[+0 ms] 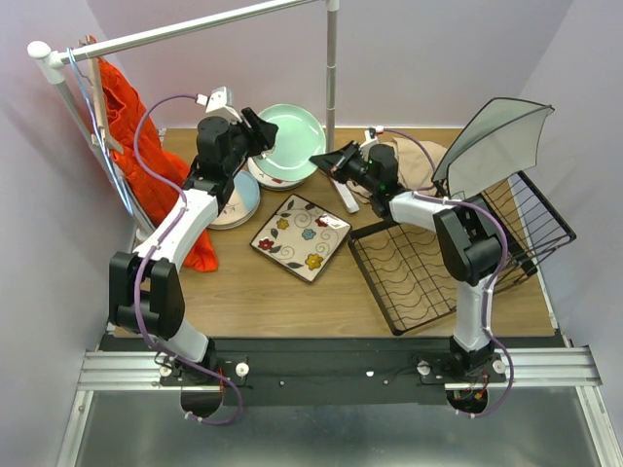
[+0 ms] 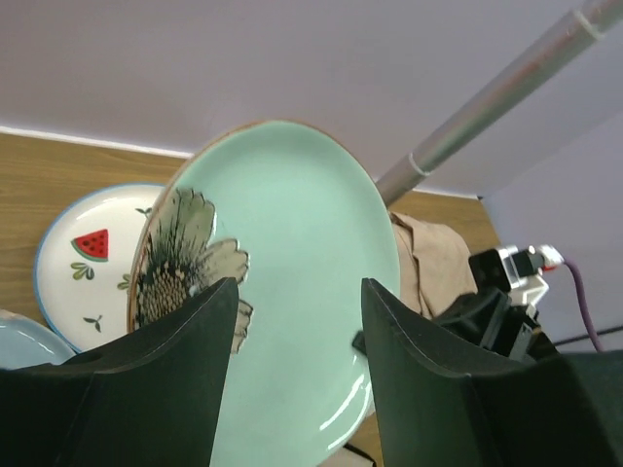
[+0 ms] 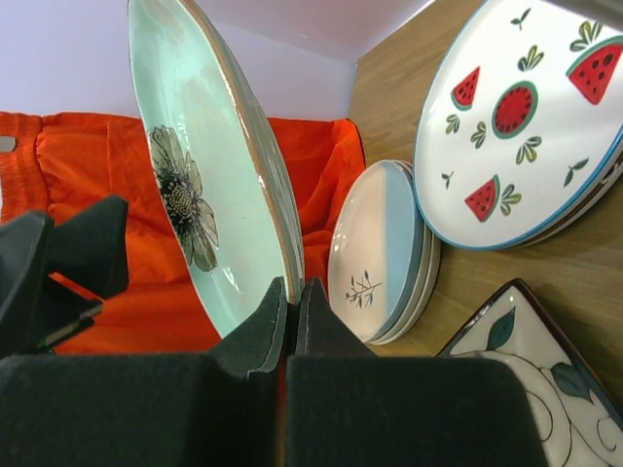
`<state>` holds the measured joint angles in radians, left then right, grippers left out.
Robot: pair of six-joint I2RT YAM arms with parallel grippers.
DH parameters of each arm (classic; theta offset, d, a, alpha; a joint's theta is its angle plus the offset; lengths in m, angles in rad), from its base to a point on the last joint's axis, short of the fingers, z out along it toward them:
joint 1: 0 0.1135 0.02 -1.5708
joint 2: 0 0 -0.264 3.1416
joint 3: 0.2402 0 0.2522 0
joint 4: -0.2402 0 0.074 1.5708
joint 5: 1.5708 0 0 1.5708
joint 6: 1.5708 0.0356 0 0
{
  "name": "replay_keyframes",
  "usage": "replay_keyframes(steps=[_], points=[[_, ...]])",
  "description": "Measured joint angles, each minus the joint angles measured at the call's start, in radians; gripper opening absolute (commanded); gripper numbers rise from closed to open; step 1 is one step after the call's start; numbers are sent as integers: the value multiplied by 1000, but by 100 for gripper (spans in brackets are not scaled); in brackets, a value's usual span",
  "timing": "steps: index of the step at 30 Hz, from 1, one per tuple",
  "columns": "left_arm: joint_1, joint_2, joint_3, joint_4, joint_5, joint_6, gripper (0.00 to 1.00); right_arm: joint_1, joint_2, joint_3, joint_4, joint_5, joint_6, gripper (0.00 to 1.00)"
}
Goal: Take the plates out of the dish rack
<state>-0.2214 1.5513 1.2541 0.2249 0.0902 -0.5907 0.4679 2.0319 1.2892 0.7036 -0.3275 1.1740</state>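
Observation:
A pale green plate with a dark flower [image 1: 294, 138] is held tilted on edge at the back of the table. My right gripper [image 1: 336, 161] is shut on its rim; the right wrist view shows my jaws [image 3: 292, 292] pinched on the plate's edge [image 3: 195, 165]. My left gripper [image 1: 258, 131] is open at the plate's other side. In the left wrist view the plate [image 2: 302, 233] fills the gap between my fingers [image 2: 300, 292]. The black dish rack [image 1: 375, 282] lies at the right, with a grey scalloped plate [image 1: 496, 141] upright in it.
A watermelon plate [image 1: 265, 175] [image 3: 526, 126] lies under the green one. Pink-and-blue plates [image 1: 238, 202] [image 3: 380, 253] and a square floral plate [image 1: 300, 236] lie nearby. An orange cloth [image 1: 146, 146] hangs from the white rail [image 1: 195, 29]. A beige cloth [image 1: 419, 161] lies at the back.

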Motion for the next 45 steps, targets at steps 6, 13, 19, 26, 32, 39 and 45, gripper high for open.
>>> replay_keyframes(steps=[6,13,19,26,32,39,45], points=[[29,9,-9,-2,84,41,64,-12,37,49,-3,1,14,1],[65,9,-9,-51,81,86,65,-12,37,49,-3,31,23,1],[67,9,-5,-81,81,101,65,-14,36,49,-3,31,31,1],[77,9,-5,-92,92,100,64,-14,36,47,18,18,59,1],[85,9,-18,-50,145,65,59,-16,36,39,97,-23,123,1],[85,39,-43,18,207,-3,36,-16,36,39,140,-60,146,1],[85,56,-57,96,272,-134,0,-18,39,18,145,-64,161,1]])
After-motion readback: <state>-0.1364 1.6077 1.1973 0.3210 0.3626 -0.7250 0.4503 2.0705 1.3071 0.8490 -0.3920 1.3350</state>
